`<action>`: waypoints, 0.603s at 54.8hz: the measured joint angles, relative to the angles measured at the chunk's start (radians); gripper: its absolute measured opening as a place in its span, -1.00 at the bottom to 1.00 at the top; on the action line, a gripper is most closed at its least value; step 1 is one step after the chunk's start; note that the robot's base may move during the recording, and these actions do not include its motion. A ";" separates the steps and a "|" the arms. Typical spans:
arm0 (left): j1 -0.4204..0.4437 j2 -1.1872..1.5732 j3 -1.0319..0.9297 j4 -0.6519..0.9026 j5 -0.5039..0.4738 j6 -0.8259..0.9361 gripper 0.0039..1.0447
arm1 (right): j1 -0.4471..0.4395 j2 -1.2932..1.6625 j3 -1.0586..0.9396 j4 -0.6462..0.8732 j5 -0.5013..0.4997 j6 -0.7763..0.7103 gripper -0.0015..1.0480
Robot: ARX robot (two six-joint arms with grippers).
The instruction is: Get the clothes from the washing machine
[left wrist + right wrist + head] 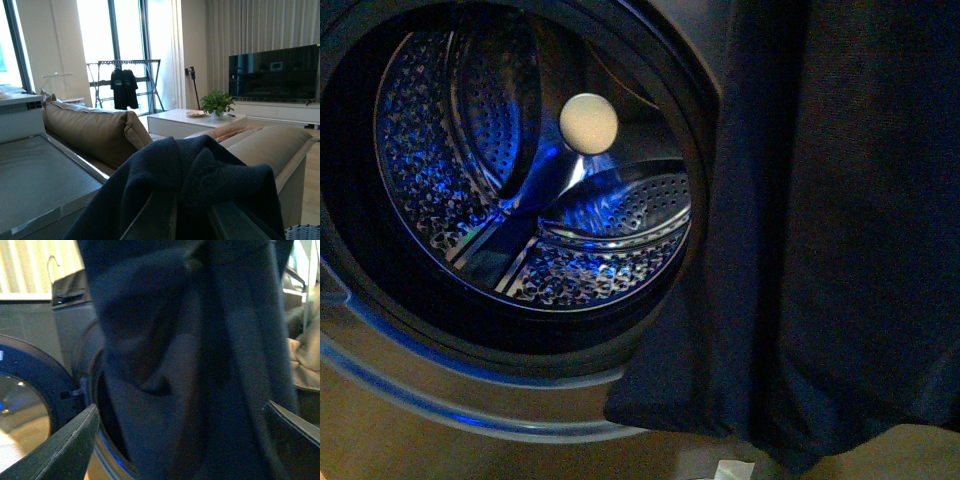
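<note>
Left gripper (192, 226) is where this could fail. The clothes (200, 175) lie heaped over it, and the cloth hides the gap between my fingers (155, 220), so I cannot tell whether they pinch it or merely carry it. If it is only a drape, any swing or tilt could let the whole limp weight slide off to the floor.

My right gripper (180, 440) offers no backup. Its fingers (65, 445) are spread wide, one on each side of the hanging cloth, and I see neither pressing it.

A second risk is a snag. In the front view the garment hangs as a long dark curtain to the right of the porthole. Its lower hem crosses the rim of the washing machine (470, 400), so pulling away sideways could catch the hem there or drag it low. Closing the right fingers on a fold first would, I judge, guard against both risks.

The drum (430, 170) shows bare perforated steel lit blue, with nothing in the part I can see. The clothes are out of it, hanging in the air.
</note>
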 joint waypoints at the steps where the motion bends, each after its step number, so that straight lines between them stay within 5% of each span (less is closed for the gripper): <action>1: 0.000 0.000 0.000 0.000 0.000 0.000 -0.89 | -0.008 0.032 0.002 0.023 0.001 -0.001 0.86; 17: 0.000 0.000 0.000 0.000 -0.002 0.000 -0.89 | -0.261 0.374 0.227 0.221 -0.181 0.093 0.86; 33: 0.000 0.000 0.000 0.000 -0.002 0.000 -0.89 | -0.187 0.490 0.378 0.110 -0.310 0.152 0.86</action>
